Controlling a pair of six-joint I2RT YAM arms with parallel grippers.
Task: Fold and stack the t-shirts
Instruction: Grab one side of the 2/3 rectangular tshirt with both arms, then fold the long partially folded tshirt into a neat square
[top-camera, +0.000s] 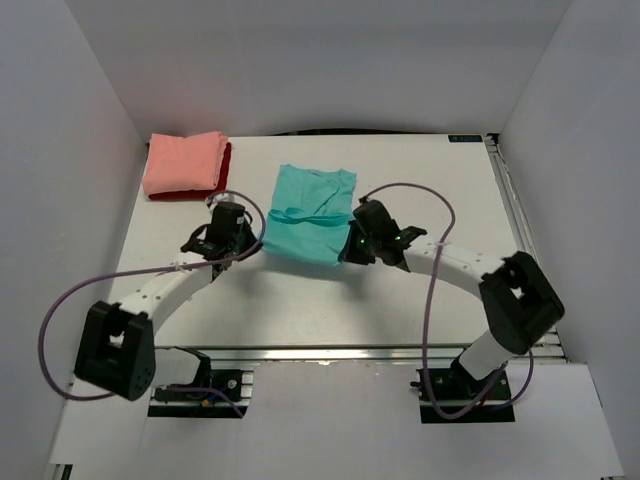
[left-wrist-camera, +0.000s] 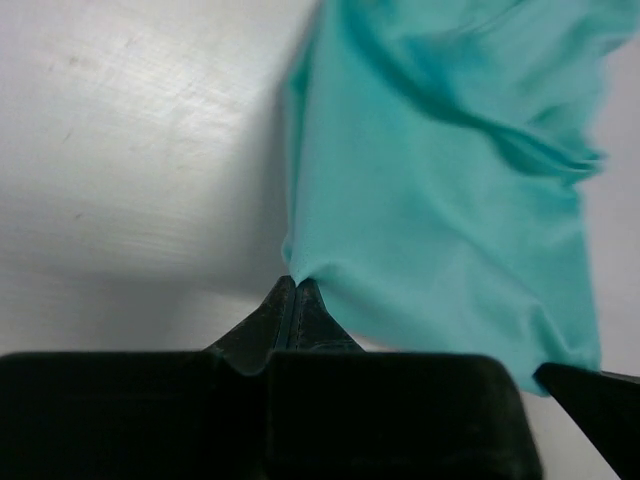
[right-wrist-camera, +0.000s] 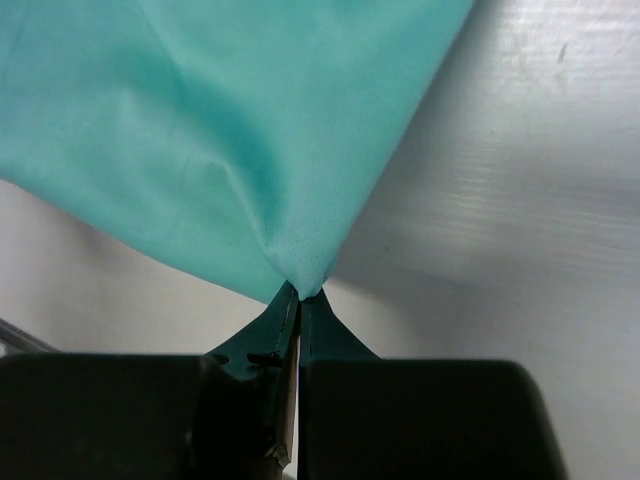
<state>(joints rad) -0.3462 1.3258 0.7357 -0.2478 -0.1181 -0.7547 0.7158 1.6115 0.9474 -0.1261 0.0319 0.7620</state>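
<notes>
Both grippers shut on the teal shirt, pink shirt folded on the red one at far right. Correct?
No: far left, per the top view: pink shirt lies on the red shirt there. The left gripper and right gripper are shut on the teal shirt.

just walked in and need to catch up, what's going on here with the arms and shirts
The two arms are working on the teal shirt in the middle of the table. The left tool and right tool are each shut on a near corner of it, one on each side. A folded pink shirt already lies on top of a red shirt at the far left of the table.
</notes>
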